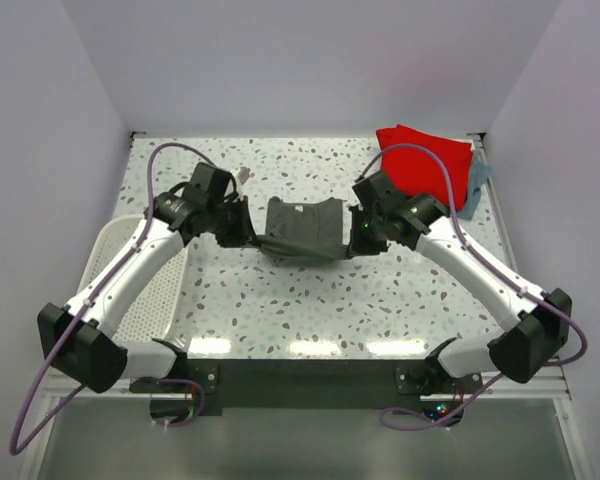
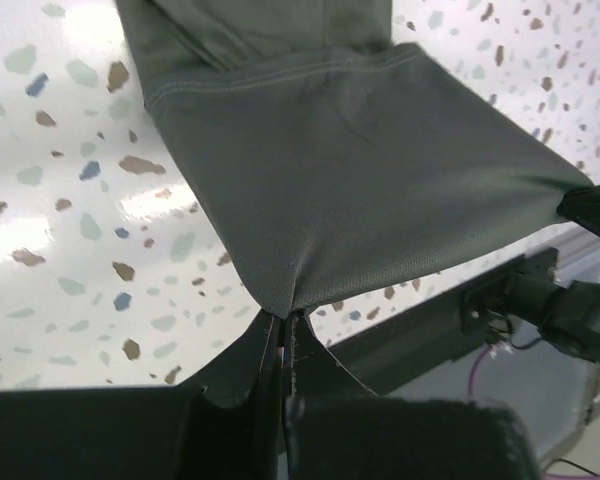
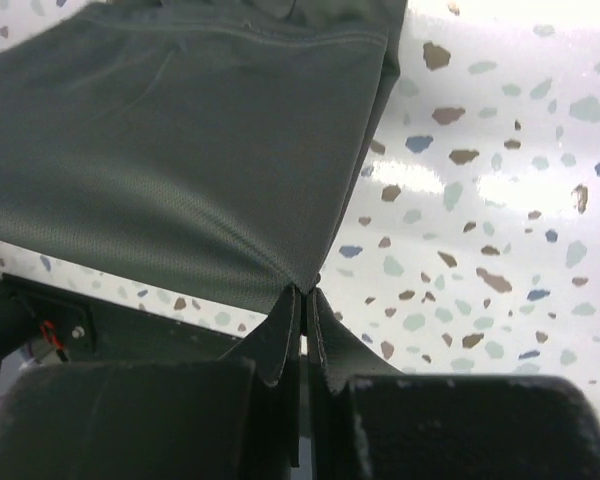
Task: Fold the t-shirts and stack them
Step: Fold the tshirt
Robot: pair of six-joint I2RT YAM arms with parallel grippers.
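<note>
The left gripper (image 2: 285,322) is pinched tight on one near corner of the dark grey t-shirt (image 1: 302,228). The shirt is in the middle of the speckled table (image 1: 310,300), and its near edge looks lifted and pulled flat between the two arms. The right gripper (image 3: 302,298) is pinched tight on the other near corner.

I think this step is a fold. To do it well, both arms should move at the same speed and height, so the cloth does not sag or twist. They should let go only when the edge lies flat.

A white basket (image 1: 130,270) sits on the left, by the left arm. At the far right, a folded red t-shirt (image 1: 420,160) lies on a light blue-grey t-shirt (image 1: 477,180). Both are well apart from the grey one, so nothing stands in the way
</note>
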